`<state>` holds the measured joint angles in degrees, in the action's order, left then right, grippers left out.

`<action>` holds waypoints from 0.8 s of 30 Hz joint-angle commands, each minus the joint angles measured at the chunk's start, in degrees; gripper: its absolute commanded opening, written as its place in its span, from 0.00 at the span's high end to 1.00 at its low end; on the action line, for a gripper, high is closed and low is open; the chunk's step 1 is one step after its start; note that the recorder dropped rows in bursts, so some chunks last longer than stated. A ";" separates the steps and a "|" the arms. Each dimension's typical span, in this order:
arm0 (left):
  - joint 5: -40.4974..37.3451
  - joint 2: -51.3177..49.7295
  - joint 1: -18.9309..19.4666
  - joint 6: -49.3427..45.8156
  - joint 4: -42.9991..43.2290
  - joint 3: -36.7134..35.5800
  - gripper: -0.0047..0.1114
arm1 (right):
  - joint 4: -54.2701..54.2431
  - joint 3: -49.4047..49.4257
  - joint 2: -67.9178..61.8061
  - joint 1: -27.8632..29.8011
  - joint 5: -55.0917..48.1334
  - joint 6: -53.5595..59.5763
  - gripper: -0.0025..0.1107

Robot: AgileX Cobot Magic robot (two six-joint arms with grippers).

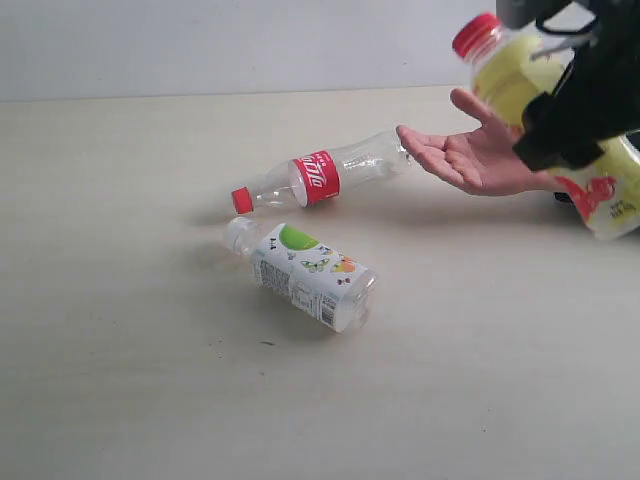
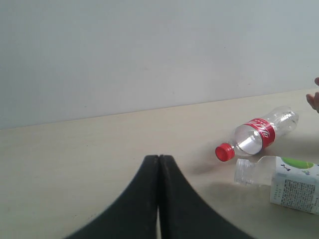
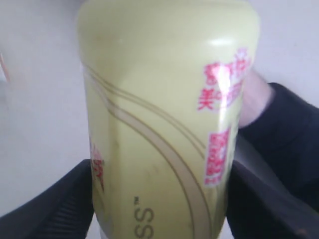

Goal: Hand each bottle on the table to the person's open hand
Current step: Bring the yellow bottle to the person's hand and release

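Observation:
My right gripper (image 1: 560, 110) is shut on a yellow bottle (image 1: 520, 80) with a red cap, held tilted in the air above the person's open hand (image 1: 470, 155). In the right wrist view the yellow bottle (image 3: 164, 124) fills the frame between my black fingers (image 3: 60, 199). On the table (image 1: 120, 380) a clear bottle (image 1: 330, 175) with red cap and red label lies on its side. A white-capped bottle (image 1: 310, 275) with a white-and-green label lies just in front of it. My left gripper (image 2: 158, 159) is shut and empty, apart from the clear bottle (image 2: 256, 137) and the white-capped bottle (image 2: 291, 186).
A pale wall (image 1: 200, 45) rises behind the table's far edge. The person's black sleeve (image 3: 289, 129) shows behind the yellow bottle in the right wrist view.

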<state>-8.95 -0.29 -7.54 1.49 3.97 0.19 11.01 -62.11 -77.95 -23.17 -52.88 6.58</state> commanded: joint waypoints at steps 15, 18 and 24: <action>0.22 0.29 0.16 0.44 0.10 -0.19 0.96 | -3.47 -16.49 -18.35 4.20 -2.92 -13.23 0.98; 0.22 0.29 0.16 0.44 0.10 -0.19 0.96 | -4.02 -17.59 -20.96 5.11 -2.69 -12.46 0.98; 0.22 0.29 0.16 0.44 0.10 -0.19 0.96 | -5.03 -19.93 -25.33 5.37 -2.27 -11.31 0.98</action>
<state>-8.95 -0.29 -7.54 1.49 3.97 0.19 6.27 -80.78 -101.72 -18.03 -55.94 -5.33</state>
